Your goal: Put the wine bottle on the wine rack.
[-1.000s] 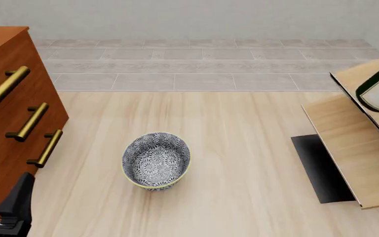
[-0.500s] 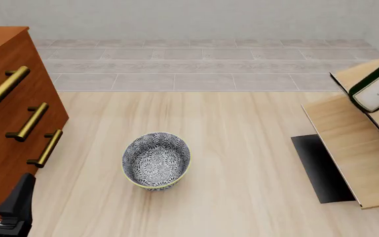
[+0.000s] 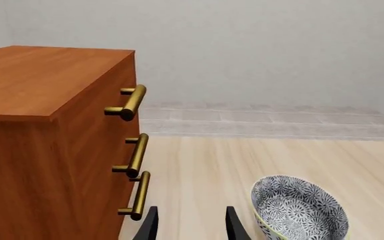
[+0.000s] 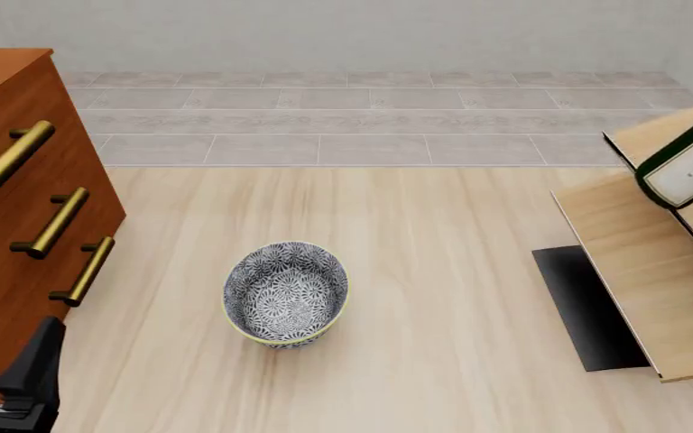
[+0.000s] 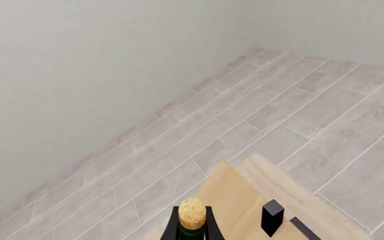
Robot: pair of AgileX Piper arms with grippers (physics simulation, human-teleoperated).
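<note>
while the bottle (image 4: 688, 169) sits at the far right edge of the front view, over the rack (image 4: 648, 262), only its label end shows there, lying across an upper slanted panel, whether resting or just above it cannot be told. item: bottle, green glass, cork (image 5: 192, 214) seen in the right wrist view between two dark uprights that appear to be the right gripper's fingers (image 5: 209, 224), closed about the neck; judged held, though the contact itself is not plainly shown. item: rack, pale wood panels over a black base (image 4: 581, 307). item: left gripper (image 3: 190, 223), fingers parted, holding nothing, parked beside the cabinet (image 4: 15, 216) and near the bowl (image 4: 285, 293); not involved. step in hand, judged: settling the bottle onto the rack. to do it well: keep the bottle's length in line with the panel's slope, lower until the body bears on the wood, then loosen the grip slowly so the glass does not slide downhill or roll off the open edge.
</note>
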